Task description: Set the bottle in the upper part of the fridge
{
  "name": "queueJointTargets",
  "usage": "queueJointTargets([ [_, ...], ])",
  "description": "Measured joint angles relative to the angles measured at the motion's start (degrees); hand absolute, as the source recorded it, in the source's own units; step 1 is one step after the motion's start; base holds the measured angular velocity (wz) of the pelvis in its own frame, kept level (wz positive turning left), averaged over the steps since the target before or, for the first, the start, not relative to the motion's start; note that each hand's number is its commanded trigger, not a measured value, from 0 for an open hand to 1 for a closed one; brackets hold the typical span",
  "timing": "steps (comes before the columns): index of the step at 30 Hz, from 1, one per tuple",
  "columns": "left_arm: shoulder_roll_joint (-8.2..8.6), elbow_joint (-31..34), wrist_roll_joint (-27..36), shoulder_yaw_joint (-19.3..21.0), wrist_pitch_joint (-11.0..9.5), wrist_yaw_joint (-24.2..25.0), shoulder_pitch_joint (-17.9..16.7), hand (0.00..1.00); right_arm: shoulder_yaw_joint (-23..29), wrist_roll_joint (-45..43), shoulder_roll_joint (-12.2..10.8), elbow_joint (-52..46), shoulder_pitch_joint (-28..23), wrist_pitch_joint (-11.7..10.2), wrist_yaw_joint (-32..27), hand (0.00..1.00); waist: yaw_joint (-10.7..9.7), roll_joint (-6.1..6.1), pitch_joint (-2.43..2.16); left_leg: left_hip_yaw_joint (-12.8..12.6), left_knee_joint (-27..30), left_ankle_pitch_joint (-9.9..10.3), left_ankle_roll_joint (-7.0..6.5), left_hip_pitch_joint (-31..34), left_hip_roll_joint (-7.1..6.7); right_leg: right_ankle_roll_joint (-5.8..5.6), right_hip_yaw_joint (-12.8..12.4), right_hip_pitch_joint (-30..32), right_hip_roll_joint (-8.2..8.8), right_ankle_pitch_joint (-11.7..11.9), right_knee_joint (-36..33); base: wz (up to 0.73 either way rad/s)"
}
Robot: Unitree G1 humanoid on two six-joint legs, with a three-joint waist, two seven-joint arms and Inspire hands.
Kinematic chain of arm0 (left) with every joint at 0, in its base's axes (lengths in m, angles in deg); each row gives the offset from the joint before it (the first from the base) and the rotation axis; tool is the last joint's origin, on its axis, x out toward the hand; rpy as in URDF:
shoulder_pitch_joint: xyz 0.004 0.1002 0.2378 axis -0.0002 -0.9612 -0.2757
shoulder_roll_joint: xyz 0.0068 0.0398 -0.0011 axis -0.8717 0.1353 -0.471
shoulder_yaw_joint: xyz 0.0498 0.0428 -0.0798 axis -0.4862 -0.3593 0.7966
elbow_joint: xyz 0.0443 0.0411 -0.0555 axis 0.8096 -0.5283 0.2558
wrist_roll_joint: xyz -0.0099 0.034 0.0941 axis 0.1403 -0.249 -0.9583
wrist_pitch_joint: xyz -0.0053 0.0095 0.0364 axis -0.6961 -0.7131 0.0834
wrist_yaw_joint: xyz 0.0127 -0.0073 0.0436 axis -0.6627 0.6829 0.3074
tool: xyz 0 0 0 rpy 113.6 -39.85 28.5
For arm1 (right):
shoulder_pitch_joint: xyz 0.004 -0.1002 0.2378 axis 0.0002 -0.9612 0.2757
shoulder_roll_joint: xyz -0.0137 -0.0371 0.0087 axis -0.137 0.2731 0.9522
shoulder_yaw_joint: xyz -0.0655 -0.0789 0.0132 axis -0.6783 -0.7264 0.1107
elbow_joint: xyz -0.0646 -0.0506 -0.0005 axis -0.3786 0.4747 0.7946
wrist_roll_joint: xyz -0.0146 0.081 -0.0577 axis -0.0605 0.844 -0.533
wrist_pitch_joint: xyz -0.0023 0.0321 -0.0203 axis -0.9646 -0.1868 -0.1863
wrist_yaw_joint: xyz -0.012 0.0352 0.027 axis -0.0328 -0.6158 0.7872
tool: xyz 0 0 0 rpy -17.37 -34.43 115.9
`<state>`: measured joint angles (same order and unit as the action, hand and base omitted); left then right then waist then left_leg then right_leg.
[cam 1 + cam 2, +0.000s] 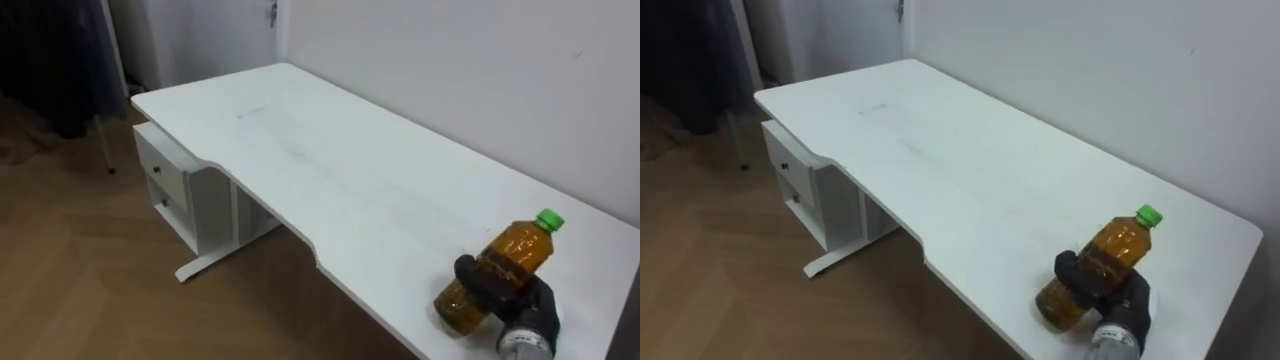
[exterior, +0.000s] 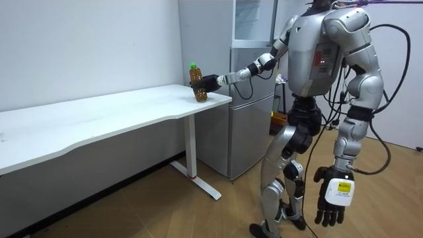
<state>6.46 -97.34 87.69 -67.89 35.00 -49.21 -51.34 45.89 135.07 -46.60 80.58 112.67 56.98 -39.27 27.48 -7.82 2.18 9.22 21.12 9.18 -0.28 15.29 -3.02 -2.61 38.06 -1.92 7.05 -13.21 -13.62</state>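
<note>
An amber bottle (image 1: 508, 258) with a green cap leans on the white table (image 1: 330, 170) near its right end, close to the front edge. My right hand (image 1: 497, 293) comes in from the lower right, its dark fingers curled round the bottle's lower body. The room view has the bottle (image 2: 196, 82) at the table's corner beside the fridge (image 2: 251, 112), held by that outstretched right hand (image 2: 210, 82). Whether its base rests on the tabletop I cannot tell. The fridge's upper door (image 2: 251, 23) looks open. My left hand (image 2: 334, 198) hangs at my side, fingers relaxed.
A white drawer unit (image 1: 180, 190) stands under the table's far end. A wall runs along the table's right side. I stand on wooden floor (image 1: 90, 280) in front of the fridge. A dark curtain (image 1: 50, 60) hangs at the far left.
</note>
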Motion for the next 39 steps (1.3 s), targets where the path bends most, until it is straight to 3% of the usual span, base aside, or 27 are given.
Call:
queueJointTargets([
  [4,0.25,0.3,-0.3,1.6,-1.0,-0.1,0.0,0.0,-1.2,-0.3,0.0,-6.4,-2.3,3.1,3.5,1.0,-2.0,-0.28,-0.15,-2.5,-0.8,0.0,-0.03,-1.6,0.55,0.1,-2.4,0.2,0.17,0.1,0.0,-0.3],
  [8,1.3,0.3,-0.7,3.2,-1.6,0.0,-0.1,0.0,-1.2,-1.1,0.6,-17.5,-6.7,4.2,7.4,1.0,-4.8,-0.53,-0.29,-5.2,-1.5,0.1,-0.16,-3.1,1.33,0.15,-5.0,0.1,0.2,0.4,0.0,-0.29],
  [13,2.16,-1.3,-0.4,5.4,-2.4,1.0,-0.1,0.0,-1.2,-3.6,4.5,-26.0,-7.6,5.9,12.1,1.0,-7.4,-0.12,-0.37,-9.0,-2.3,0.4,-0.36,-6.1,2.45,0.4,-8.3,-1.0,-0.14,1.2,0.3,-0.4],
  [15,2.21,-1.7,-0.6,5.5,-2.4,0.9,-0.1,0.0,-1.0,-5.2,5.2,-29.0,-7.6,5.9,12.9,1.0,-9.4,-0.02,-0.44,-9.6,-3.4,0.4,-0.38,-7.4,2.53,0.38,-9.0,-1.6,-0.2,1.3,0.4,-0.25],
  [17,2.4,-1.6,-0.7,5.6,-2.4,0.9,0.1,0.0,-0.7,-6.8,5.6,-31.8,-7.6,5.9,14.3,1.0,-10.3,0.48,-0.93,-11.2,-3.7,0.7,-0.45,-8.8,3.24,0.54,-10.7,-2.1,-0.41,1.6,0.4,-0.37],
  [19,2.74,-1.2,-1.3,5.6,-2.5,1.0,0.1,0.0,0.1,-7.9,5.6,-33.9,-7.7,6.0,15.8,1.0,-11.5,1.08,-1.38,-11.6,-3.4,0.8,-0.49,-9.2,3.27,0.56,-11.3,-2.2,-0.4,1.7,0.0,-0.18],
  [23,2.88,-1.3,-1.2,5.6,-2.5,1.1,0.3,0.0,2.0,-8.3,5.7,-41.7,-7.7,6.0,18.1,1.0,-13.6,2.1,-1.75,-12.4,-3.7,0.8,-0.53,-10.4,3.4,0.64,-13.0,-2.5,-0.42,1.9,-0.3,-0.16],
  [25,2.9,-1.3,-1.3,5.6,-2.5,1.1,0.1,0.0,2.9,-8.3,5.9,-43.7,-7.7,6.0,19.5,1.0,-14.6,2.52,-1.72,-12.4,-4.0,0.8,-0.56,-11.3,3.37,0.61,-13.1,-3.2,-0.3,1.9,-0.3,-0.05],
  [28,3.04,-1.3,-1.3,5.6,-2.5,1.1,0.0,0.0,4.3,-8.3,6.3,-46.1,-7.7,6.0,21.7,1.0,-15.0,2.57,-1.74,-13.4,-4.1,0.9,-0.57,-12.1,3.53,0.62,-14.0,-3.5,-0.45,1.9,-0.4,-0.11],
  [31,3.24,-1.3,-1.3,5.6,-2.5,1.1,-0.6,0.0,5.5,-8.4,6.5,-48.4,-7.9,6.8,23.5,1.0,-16.8,2.64,-1.76,-13.8,-4.1,1.1,-0.67,-12.7,3.65,0.56,-14.5,-3.6,-0.46,1.9,-0.3,-0.07],
  [34,3.26,-1.3,-1.2,6.1,-2.4,1.4,-1.5,0.0,7.8,-10.1,7.9,-53.5,-9.1,7.7,24.3,1.0,-17.8,2.9,-1.8,-14.3,-4.0,1.3,-0.76,-12.8,3.95,0.41,-15.8,-3.3,-0.51,1.8,0.0,-0.13],
  [39,3.42,-1.3,-1.2,7.3,-2.4,2.3,-1.9,0.0,13.1,-9.9,8.7,-58.9,-10.6,7.7,24.8,1.0,-19.5,2.77,-2.3,-15.2,-4.7,1.3,-0.84,-13.4,3.53,0.22,-16.1,-3.8,-0.43,1.9,0.0,-0.05],
])
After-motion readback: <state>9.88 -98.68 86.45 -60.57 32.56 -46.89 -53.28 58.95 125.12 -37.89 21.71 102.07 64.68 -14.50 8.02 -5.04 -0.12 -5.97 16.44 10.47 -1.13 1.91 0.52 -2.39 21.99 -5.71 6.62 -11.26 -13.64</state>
